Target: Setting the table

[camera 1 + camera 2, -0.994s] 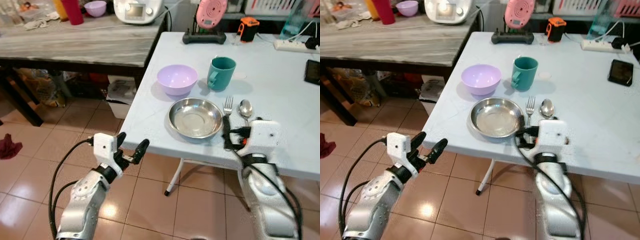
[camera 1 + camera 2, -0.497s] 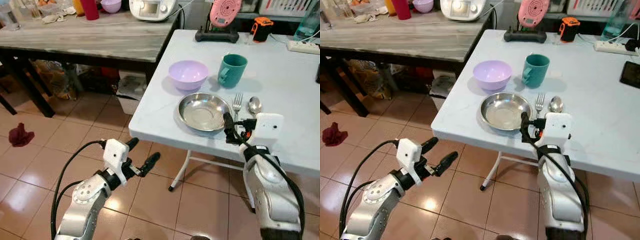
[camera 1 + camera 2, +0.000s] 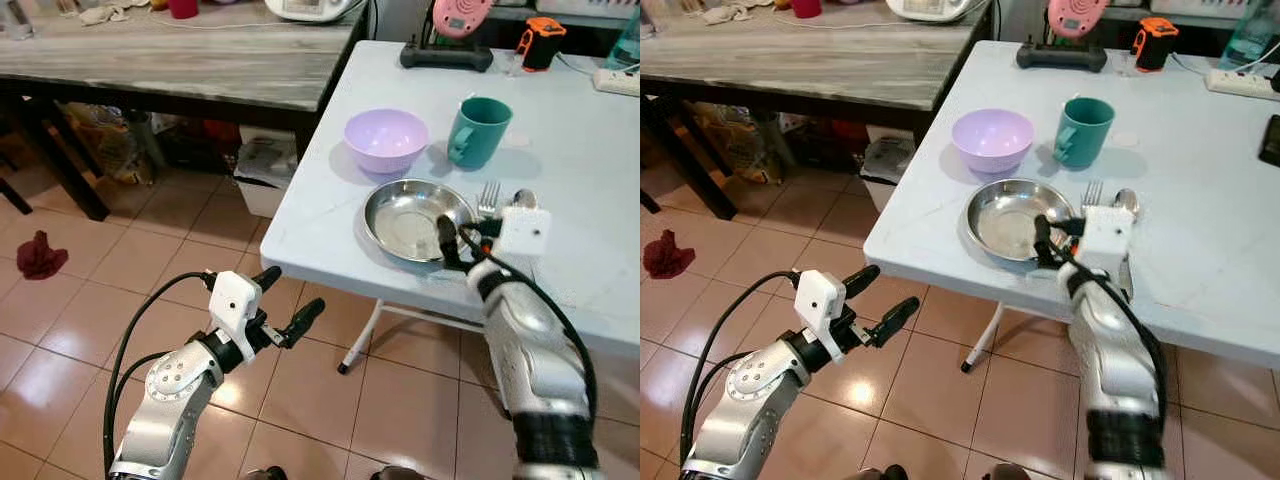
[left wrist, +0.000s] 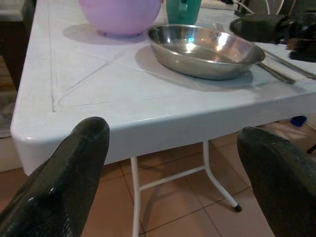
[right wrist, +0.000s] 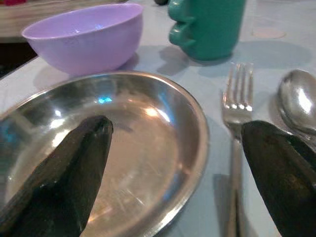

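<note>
Two sets of my fingers are spread, holding nothing. My right gripper point(image 5: 173, 163) straddles the plate's point(image 3: 415, 218) rim beside the fork point(image 5: 236, 106); drifting sideways, I'd likely knock it crooked. My left gripper point(image 3: 285, 310) hangs off-table.

Glossy metal plate point(image 3: 417, 218), matt plastic bowl point(image 3: 386, 139)

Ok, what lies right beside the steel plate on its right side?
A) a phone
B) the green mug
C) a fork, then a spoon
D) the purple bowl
C: the fork lies just right of the steel plate, with the spoon beyond it.
</note>
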You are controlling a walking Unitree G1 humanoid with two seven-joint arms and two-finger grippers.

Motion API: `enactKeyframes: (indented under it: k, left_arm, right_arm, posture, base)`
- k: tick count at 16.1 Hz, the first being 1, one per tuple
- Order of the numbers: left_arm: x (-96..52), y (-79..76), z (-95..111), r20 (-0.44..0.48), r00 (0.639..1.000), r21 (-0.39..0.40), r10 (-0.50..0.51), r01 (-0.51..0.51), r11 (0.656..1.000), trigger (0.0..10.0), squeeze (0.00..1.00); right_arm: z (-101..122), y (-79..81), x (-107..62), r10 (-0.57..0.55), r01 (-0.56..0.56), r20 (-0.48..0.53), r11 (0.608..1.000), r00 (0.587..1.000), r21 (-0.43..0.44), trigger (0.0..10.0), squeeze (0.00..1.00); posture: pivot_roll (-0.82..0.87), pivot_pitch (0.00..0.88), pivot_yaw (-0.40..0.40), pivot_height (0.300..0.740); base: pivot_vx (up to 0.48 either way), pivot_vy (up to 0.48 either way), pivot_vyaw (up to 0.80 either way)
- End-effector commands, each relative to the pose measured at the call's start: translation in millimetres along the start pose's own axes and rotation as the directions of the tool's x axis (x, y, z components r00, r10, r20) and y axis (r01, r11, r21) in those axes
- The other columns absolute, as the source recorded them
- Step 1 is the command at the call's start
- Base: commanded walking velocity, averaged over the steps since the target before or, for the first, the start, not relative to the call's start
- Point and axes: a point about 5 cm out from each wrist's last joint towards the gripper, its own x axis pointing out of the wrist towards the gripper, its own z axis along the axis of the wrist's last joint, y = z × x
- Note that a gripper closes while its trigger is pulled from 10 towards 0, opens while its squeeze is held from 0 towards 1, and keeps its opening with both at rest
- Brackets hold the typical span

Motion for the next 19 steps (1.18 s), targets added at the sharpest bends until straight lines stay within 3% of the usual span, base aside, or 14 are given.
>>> enactKeyframes:
  k: [1, 2, 3, 6, 11, 19]
  left_arm:
    - [-2.3, -0.8, -1, -0.007, 1.0, 0.012, -0.012, 0.012, 1.0, 10.0, 0.0]
    - [-2.3, -0.7, -1, -0.006, 1.0, 0.016, -0.013, 0.013, 1.0, 10.0, 0.0]
    - [-2.7, -0.3, 0, -0.004, 1.0, 0.018, -0.012, 0.012, 1.0, 10.0, 0.0]
    - [-3.4, -0.6, 2, 0.003, 1.0, 0.025, -0.016, 0.016, 1.0, 10.0, 0.0]
    - [-2.3, -2.0, 3, 0.009, 0.999, 0.046, -0.038, 0.038, 0.998, 10.0, 0.0]
    - [-0.3, -2.9, 3, 0.013, 0.998, 0.066, -0.056, 0.055, 0.996, 10.0, 0.0]
  right_arm:
    - [-2, 0.7, 4.2, 0.001, 0.0, -0.016, 0.999, 1.0, 0.035, 9.9, 0.0]
    - [-3, 1.8, 6.1, -0.001, 0.002, -0.031, 0.999, 1.0, 0.046, 7.1, 0.0]
    - [-5, 2.0, 7.0, -0.003, 0.004, -0.043, 0.999, 0.999, 0.045, 2.2, 0.0]
    - [-10, -0.8, 8.9, -0.016, 0.021, -0.071, 0.998, 0.997, 0.062, 0.0, 0.0]
    - [-14, -7.7, 12.1, -0.03, 0.039, -0.092, 0.995, 0.995, 0.091, 0.0, 0.0]
    - [-18, -6.8, 15.9, 0.018, 0.013, -0.144, 0.977, 0.989, 0.212, 0.0, 0.0]
  posture:
    - [-0.23, 0.148, 0.055, 0.74]
    - [-0.23, 0.148, 0.055, 0.74]
    - [-0.22, 0.148, 0.054, 0.74]
    - [-0.22, 0.149, 0.054, 0.74]
    - [-0.22, 0.146, 0.058, 0.74]
    - [-0.22, 0.144, 0.056, 0.74]
  base:
    - [0.0, 0.0, 0.0]
    - [0.0, 0.0, 0.0]
    - [0.0, 0.0, 0.0]
    - [0.0, 0.0, 0.0]
    - [0.0, 0.0, 0.0]
    - [0.0, 0.0, 0.0]
